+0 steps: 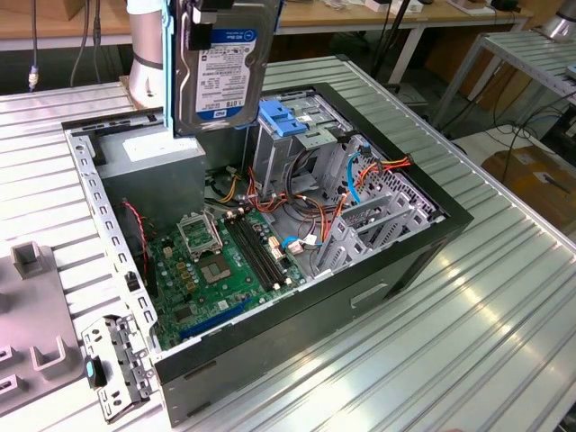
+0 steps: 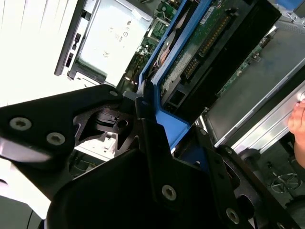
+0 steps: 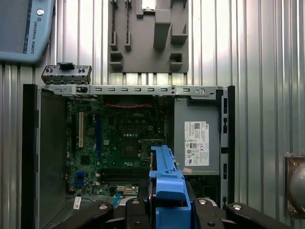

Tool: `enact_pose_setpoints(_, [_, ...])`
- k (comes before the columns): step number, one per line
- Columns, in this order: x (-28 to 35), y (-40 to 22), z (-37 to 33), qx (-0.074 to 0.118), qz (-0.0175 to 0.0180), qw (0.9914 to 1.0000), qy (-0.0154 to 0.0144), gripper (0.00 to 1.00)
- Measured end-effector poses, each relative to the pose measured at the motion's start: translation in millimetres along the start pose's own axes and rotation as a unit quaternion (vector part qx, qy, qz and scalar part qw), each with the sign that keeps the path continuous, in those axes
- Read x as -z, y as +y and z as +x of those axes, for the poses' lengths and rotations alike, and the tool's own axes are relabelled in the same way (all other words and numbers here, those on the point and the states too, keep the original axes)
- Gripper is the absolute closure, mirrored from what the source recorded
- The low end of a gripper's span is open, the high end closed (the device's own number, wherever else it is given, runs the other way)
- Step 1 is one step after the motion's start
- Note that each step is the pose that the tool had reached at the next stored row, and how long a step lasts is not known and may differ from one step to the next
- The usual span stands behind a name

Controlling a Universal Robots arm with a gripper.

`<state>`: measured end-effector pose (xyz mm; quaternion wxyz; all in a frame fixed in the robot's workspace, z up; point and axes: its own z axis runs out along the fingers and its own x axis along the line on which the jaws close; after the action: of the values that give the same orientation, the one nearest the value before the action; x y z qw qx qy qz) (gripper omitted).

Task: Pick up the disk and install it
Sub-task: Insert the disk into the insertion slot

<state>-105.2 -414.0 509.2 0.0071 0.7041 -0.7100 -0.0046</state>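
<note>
The disk (image 1: 225, 67), a dark metal drive with a white and blue label and blue side rails, hangs upright above the back of the open computer case (image 1: 423, 202). My gripper (image 1: 211, 11) is shut on its upper end. In the second wrist view the disk (image 2: 200, 43) shows its green circuit board edge-on, with the black fingers (image 2: 147, 133) clamped on its blue rail. In the first wrist view the disk's blue rail (image 3: 167, 183) runs out from the gripper (image 3: 167, 210) over the case. The metal drive cage (image 1: 301, 153) with a blue latch (image 1: 283, 117) stands just to the exterior view's right of the disk.
Inside the case lie the green motherboard (image 1: 225, 261), loose orange and blue cables (image 1: 378, 166) and a grey box with a white sticker (image 3: 195, 143). A grey fixture plate (image 1: 27, 324) and a metal bracket (image 1: 112, 364) lie on the ribbed table. A hand (image 2: 299, 124) shows beside the case.
</note>
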Motion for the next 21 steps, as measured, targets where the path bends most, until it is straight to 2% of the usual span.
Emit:
enact_pose_setpoints(1, [-0.1, 0.0, 0.0, 0.0, 0.0017, 1.0, 0.0002, 0.63])
enact_pose_setpoints(3, [-0.9, 0.0, 0.2, 0.0, 0.0109, 0.99994, 0.0002, 0.63])
enact_pose_setpoints(4, [-1.0, 0.0, 0.2, 0.0, 0.0124, 0.99992, 0.0002, 0.63])
enact_pose_setpoints(6, [-1.8, 0.0, 1.6, 0.0, 0.0176, 0.99984, 0.0003, 0.63])
enact_pose_setpoints(8, [-2.9, -0.1, 4.5, 0.0, 0.0188, 0.99982, 0.0013, 0.63])
enact_pose_setpoints(14, [-5.6, -0.2, 14.0, 0.0, 0.0191, 0.99981, 0.0035, 0.63])
enact_pose_setpoints(17, [-7.4, -0.3, 22.9, 0.0, 0.0195, 0.9998, 0.0049, 0.63])
enact_pose_setpoints(21, [-9.8, -0.5, 41.6, 0.0, 0.0209, 0.99977, 0.005, 0.63])
